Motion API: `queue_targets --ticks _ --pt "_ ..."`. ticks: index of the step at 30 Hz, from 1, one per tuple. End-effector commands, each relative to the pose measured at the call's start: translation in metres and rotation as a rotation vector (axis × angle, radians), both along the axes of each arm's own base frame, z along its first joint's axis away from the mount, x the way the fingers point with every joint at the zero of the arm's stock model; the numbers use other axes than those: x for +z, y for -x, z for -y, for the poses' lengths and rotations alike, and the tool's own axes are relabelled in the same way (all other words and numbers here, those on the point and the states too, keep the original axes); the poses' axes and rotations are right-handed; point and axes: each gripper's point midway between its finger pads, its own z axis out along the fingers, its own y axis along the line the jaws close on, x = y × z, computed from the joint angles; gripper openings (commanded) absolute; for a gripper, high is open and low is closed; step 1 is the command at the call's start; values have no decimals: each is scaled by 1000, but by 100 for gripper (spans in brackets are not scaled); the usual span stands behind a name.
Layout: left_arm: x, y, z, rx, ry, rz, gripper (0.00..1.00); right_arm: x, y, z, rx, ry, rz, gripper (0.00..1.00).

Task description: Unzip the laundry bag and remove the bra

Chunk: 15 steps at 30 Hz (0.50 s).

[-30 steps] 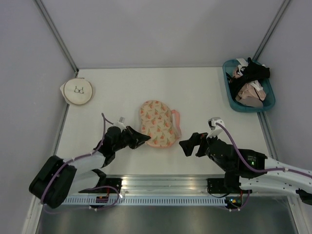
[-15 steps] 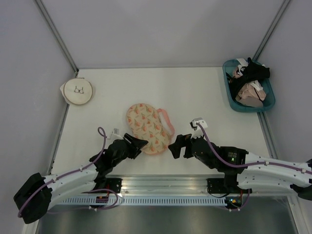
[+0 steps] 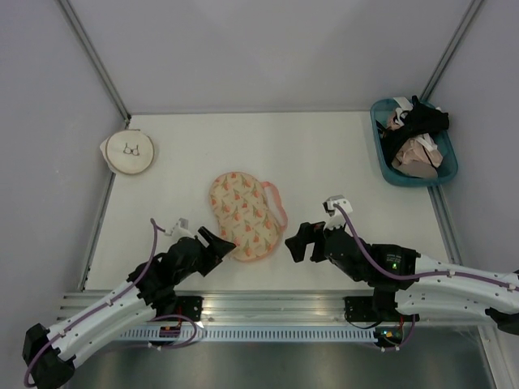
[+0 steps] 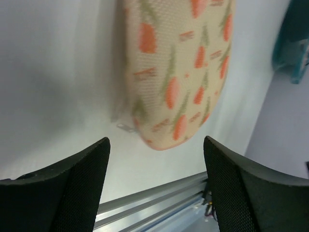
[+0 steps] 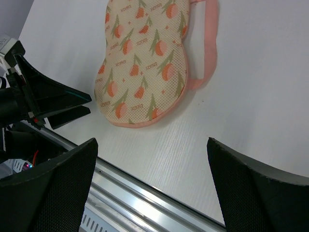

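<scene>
Laundry bag (image 3: pixel 243 215), flat oval mesh, pink strap

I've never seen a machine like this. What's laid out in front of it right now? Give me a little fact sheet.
laundry bag: peach patterned oval pouch, flat on the table near its front edge, looks closed
bra: not visible
left gripper: jaws open, close beside the bag's left side, holding nothing
right gripper: jaws open, just right of the bag, holding nothing
far left corner: round cream pouch
far right corner: teal basket of garments
</scene>
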Motion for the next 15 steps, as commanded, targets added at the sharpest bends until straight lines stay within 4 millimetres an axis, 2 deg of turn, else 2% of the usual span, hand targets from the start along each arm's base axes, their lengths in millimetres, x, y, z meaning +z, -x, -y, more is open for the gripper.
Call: queue_targets --ticks 1,4,5,7,9,12,13,15 --pt "-39 19 -23 -50 -183 -79 82 20 -4 -1 -23 -26 24 98" --pt "-36 9 -25 -11 -197 -52 82 18 -4 -4 -19 -24 19 98" --pt "-37 3 -33 38 -229 -39 83 18 -4 -4 -20 -26 16 98" --pt "-31 -6 -37 75 -255 -20 85 18 -3 -4 -13 -28 12 98" --pt "-32 -14 -43 119 -300 -10 88 18 -2 -4 -14 -36 7 98" --pt "-31 -30 -38 174 -282 21 90 17 -1 -3 -13 -45 6 98" --pt "-38 -32 -38 180 -273 29 90 16 0 -3 -7 -47 3 98" --pt "-38 -42 -25 189 -193 58 85 17 1 -5 -3 -56 0 98"
